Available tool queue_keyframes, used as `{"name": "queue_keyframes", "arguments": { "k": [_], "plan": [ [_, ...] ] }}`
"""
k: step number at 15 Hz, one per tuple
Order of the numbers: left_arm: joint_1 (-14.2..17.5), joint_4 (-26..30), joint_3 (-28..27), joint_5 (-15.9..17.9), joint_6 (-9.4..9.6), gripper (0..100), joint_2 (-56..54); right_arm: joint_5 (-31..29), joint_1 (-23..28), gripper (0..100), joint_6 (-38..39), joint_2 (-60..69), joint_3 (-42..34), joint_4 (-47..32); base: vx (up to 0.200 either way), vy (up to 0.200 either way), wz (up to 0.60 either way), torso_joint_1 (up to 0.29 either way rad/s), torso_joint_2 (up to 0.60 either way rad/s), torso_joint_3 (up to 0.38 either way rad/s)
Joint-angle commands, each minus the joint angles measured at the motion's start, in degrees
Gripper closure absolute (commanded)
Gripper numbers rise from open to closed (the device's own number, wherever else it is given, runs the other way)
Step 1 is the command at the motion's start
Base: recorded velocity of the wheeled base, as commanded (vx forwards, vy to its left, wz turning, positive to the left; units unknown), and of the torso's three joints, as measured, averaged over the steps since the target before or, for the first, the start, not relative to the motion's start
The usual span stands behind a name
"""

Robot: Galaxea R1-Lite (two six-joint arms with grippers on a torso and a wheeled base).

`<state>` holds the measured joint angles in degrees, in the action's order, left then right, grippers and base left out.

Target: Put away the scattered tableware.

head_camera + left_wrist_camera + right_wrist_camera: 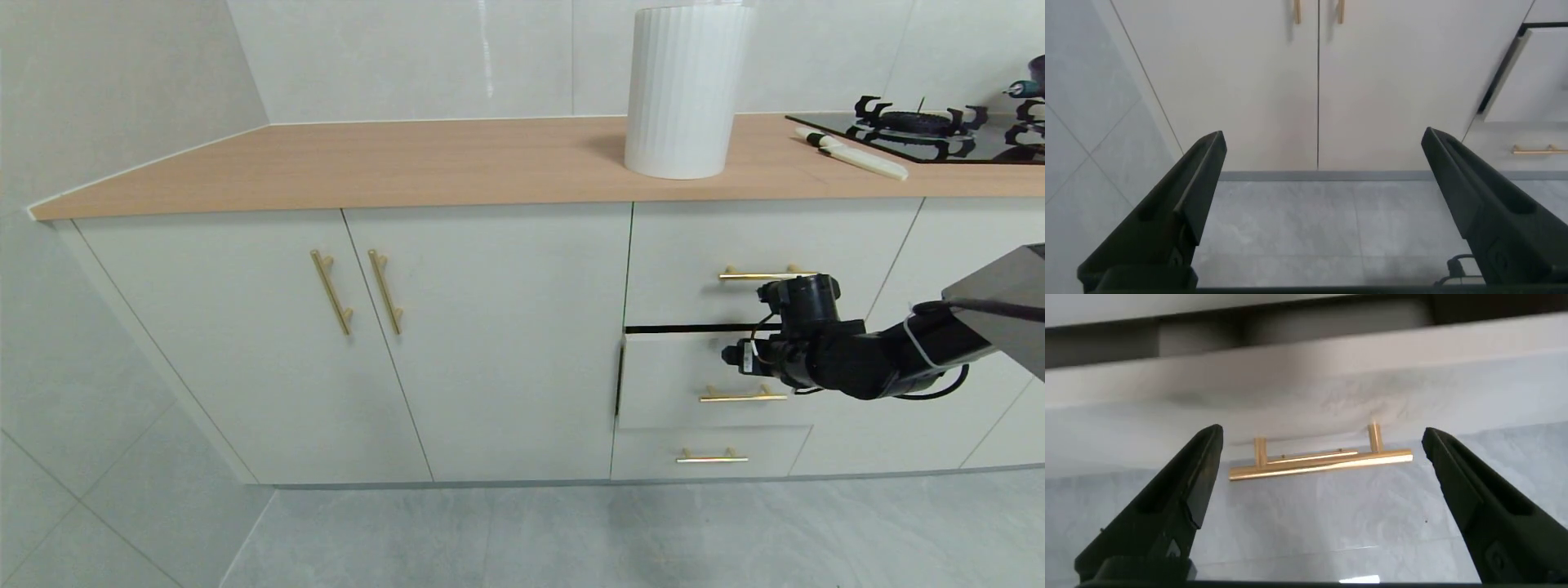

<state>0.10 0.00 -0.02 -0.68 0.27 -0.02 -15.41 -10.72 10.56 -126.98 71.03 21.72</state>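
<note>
A pale knife [857, 155] lies on the wooden countertop [367, 163] beside the hob. My right gripper [747, 359] is low in front of the middle drawer [686, 376], which stands slightly pulled out with a dark gap above it. In the right wrist view the right gripper [1323, 441] is open, and the drawer's brass handle [1319, 461] lies just beyond its fingertips, untouched. My left gripper [1323, 140] is open and holds nothing, facing the foot of the double cabinet doors [1317, 82] and the floor.
A tall white ribbed container [684, 90] stands on the counter above the drawers. The black gas hob [922, 126] is at the far right. Top drawer [763, 245] and bottom drawer [710, 453] are shut. Grey tiled floor [522, 539] lies open below.
</note>
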Motion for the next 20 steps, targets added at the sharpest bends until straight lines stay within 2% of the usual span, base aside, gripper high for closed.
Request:
{"name": "queue_keyframes", "arguments": {
  "k": [1,4,12,15,20],
  "plan": [
    [0.1,0.0,0.0,0.0,0.0,0,0.0,-0.1,0.0,0,0.0,-1.5,0.2,2.0,0.0,0.0,0.0,0.0,0.0,0.0],
    [0.0,0.0,0.0,0.0,0.0,0,0.0,-2.1,0.0,0,-0.1,-3.5,0.2,7.2,0.0,0.0,0.0,0.0,0.0,0.0],
    [0.0,0.0,0.0,0.0,0.0,0,0.0,-3.1,-0.1,0,-0.1,-5.4,0.5,11.9,0.0,0.0,0.0,0.0,0.0,0.0],
    [0.0,0.0,0.0,0.0,0.0,0,0.0,-3.7,-0.1,0,-0.9,-7.2,0.9,18.1,0.0,0.0,0.0,0.0,0.0,0.0],
    [0.0,0.0,0.0,0.0,0.0,0,0.0,-4.5,-0.1,0,-1.1,-7.2,0.9,19.1,0.0,0.0,0.0,0.0,0.0,0.0]
  ]
}}
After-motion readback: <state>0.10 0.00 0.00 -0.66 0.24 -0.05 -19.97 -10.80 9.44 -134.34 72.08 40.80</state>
